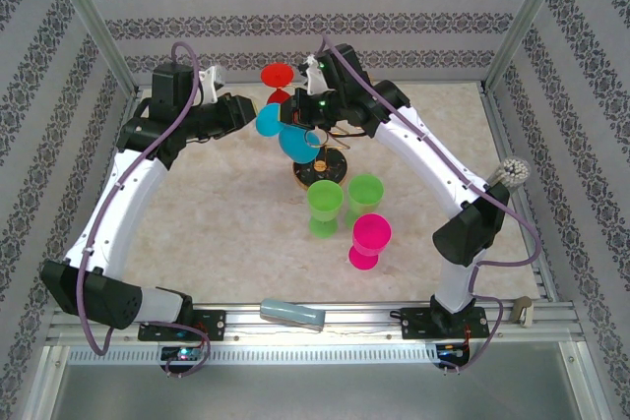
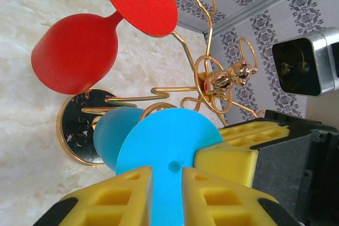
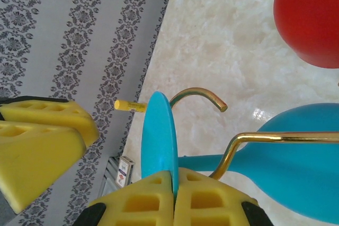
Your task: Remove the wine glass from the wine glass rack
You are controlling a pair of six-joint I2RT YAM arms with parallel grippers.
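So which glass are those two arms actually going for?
Look at the gold wire rack on its round black base, mid-table between the arms. Two glasses hang from it upside down: a red glass at the far side and a blue glass nearer the middle. It's the blue one, the only glass with a yellow-padded tool pinching its flat round foot.

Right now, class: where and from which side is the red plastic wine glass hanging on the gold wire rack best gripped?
Grip the red plastic wine glass by its flat round foot, edge-on, from the rack's outer side. It hangs upside down, foot above the gold wire rack loop with the stem in the slot, so it probably slides outward.
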